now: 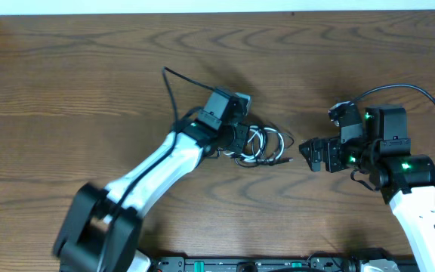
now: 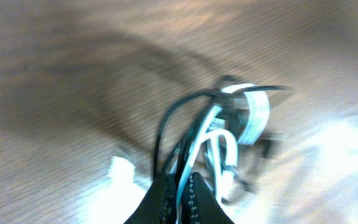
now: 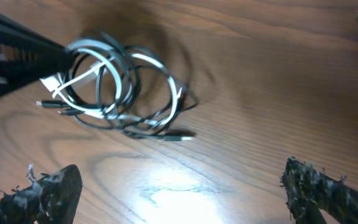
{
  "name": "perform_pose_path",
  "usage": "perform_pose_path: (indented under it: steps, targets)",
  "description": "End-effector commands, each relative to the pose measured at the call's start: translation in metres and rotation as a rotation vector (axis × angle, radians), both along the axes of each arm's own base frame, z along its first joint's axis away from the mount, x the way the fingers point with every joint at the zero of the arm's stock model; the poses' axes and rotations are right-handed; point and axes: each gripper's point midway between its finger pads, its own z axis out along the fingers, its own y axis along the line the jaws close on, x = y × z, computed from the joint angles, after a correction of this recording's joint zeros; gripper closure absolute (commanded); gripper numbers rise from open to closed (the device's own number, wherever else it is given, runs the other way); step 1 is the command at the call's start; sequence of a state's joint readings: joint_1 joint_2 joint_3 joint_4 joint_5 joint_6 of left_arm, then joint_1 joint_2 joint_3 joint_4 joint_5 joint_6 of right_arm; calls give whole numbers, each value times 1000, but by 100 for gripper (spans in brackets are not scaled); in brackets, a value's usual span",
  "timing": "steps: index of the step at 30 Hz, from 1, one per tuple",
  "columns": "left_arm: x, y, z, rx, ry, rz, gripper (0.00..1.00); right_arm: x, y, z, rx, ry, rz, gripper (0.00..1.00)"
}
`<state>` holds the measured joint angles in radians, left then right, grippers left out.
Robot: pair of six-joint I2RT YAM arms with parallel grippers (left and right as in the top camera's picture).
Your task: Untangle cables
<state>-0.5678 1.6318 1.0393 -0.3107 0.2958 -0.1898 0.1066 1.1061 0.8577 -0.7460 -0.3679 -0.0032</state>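
White, black cables [image 1: 263,146], looped, tangled

surface: brown wood-grain table [image 1: 51,91] | far edge: pale white strip [image 1: 202,6] | light: bright glare [image 3: 166,180] on the wood, right wrist view

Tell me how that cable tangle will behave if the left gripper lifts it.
Probably floppy and light: the cables lie in thin loose loops, so they should sag from the left gripper. They may lift as one clump, since white and black loops interlock.
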Motion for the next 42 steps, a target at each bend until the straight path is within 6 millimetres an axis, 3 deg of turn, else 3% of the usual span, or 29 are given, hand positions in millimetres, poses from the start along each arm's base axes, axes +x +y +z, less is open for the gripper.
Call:
perform_pose_path:
  steps: [1,3,6,20,30,39,42]
  targets:
    - [-17,-15,31,-125,30,-35,93,0,19,9,59,-3,54,1]
    - [-20,-12,30,-120,52,-24,92,1,22,6,58,3,64,5]
    - [-28,-8,23,-100,105,-3,93,2,27,-2,57,31,79,22]
    - [-47,-15,17,-70,143,-42,92,7,57,-64,47,223,127,24]
    - [-53,-20,17,-67,146,-62,92,27,87,-97,82,250,109,40]
    - [-53,-15,13,-38,147,-48,92,34,104,-122,98,283,88,64]
    - [-50,-1,6,36,134,-5,93,36,105,-131,108,310,56,87]
